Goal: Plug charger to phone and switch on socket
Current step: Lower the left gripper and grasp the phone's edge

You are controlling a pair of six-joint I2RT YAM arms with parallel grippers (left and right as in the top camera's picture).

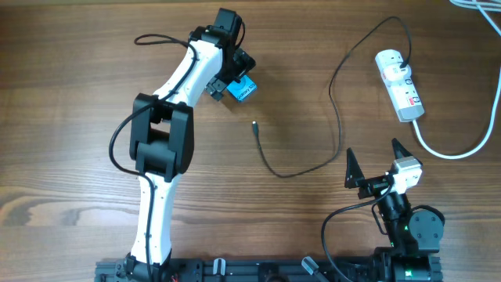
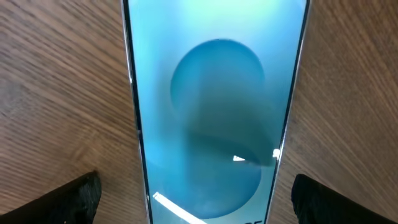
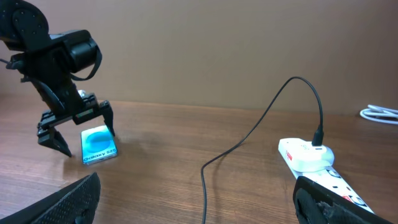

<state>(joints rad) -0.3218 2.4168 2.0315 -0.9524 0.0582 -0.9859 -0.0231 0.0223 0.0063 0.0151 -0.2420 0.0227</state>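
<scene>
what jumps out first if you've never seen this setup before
The bright cyan phone on the far side of the wooden table catches the eye first, with the left gripper open, a finger on either side of it. Next is the thin black charger cable looping from the white socket at far right to its loose connector tip mid-table. The right gripper hangs open near the front right.

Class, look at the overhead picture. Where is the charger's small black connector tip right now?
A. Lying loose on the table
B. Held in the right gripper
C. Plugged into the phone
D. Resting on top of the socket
A: the connector tip lies on the bare wood of the table, clearly apart from the phone, with nothing gripping it.
</scene>
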